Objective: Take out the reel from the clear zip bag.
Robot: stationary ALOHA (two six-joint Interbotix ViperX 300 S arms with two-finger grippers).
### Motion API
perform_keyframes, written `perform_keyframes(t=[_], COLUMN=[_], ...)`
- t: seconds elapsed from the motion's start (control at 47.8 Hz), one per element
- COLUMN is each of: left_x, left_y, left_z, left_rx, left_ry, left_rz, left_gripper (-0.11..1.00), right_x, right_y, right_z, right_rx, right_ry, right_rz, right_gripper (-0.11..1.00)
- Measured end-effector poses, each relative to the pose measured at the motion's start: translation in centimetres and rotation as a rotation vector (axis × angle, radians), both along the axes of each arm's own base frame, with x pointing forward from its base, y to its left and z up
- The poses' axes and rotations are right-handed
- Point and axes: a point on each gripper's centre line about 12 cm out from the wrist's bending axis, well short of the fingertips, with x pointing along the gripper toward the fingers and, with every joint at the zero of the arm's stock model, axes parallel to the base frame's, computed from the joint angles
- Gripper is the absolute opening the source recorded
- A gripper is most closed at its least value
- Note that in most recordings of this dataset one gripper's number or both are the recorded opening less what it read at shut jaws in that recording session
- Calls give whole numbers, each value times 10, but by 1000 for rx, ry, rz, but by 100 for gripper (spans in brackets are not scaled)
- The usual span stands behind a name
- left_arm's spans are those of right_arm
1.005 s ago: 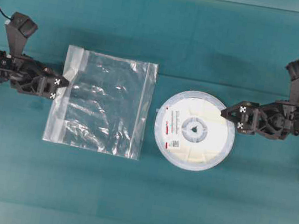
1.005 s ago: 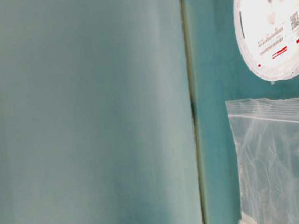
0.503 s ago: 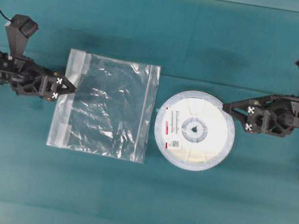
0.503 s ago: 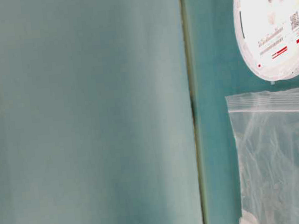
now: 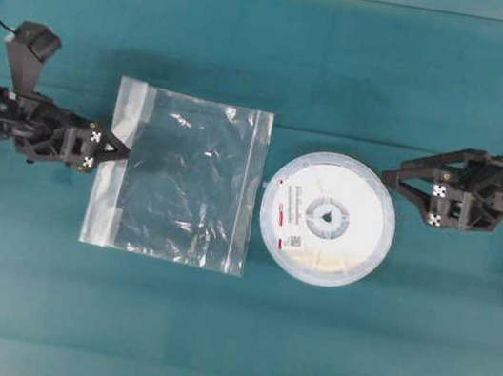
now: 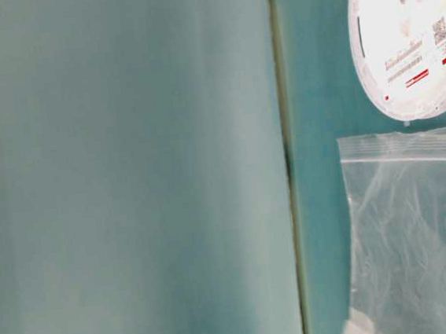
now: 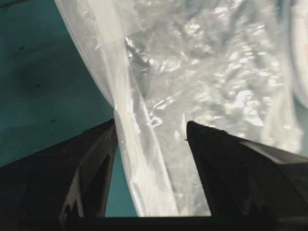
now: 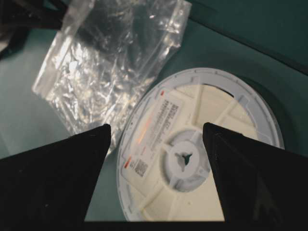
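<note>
Both grippers are roughly where they were in the earlier overhead frames, and the left gripper (image 5: 121, 149), then pinched on the bag's whitish edge, now stands with jaws spread wide. One clear zip bag (image 5: 179, 176) lies flat at centre left of the overhead view, shifted slightly rightward and squarer than before. In the left wrist view its whitish edge opposite the zip runs between the parted fingers (image 7: 94, 154); whether they touch it I cannot tell. One reel (image 5: 328, 217) lies flat at centre right on the teal table (image 5: 226, 338), just beside the bag, fully outside it and unmoved. The right gripper (image 5: 395, 187), jaws wide apart and empty, sits higher than before, past the reel's rim.
</note>
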Motion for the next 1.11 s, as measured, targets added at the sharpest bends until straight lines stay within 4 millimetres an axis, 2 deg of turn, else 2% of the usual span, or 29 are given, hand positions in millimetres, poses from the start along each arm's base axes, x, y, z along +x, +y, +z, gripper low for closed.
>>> perform_keyframes(t=[0.147, 0.272, 0.503, 0.88, 1.11], left_x=[-1, -3, -18, -39, -42], left_y=[0, -1, -5, -11, -25], left_z=[20, 45, 82, 118, 129], left_rx=[47, 123, 221, 301, 428], left_ry=[-31, -92, -164, -310, -342], left_rz=[-29, -67, -106, -114, -237], left_gripper=[92, 92, 92, 92, 92], right_x=[-5, -9, -14, -17, -14], right_y=[2, 4, 5, 11, 22], right_z=[1, 4, 11, 19, 26], right_rx=[-5, -19, -68, -184, -310], right_ry=[-3, -15, -38, -32, -27], right_rz=[16, 28, 53, 144, 252], right_gripper=[93, 93, 93, 93, 93])
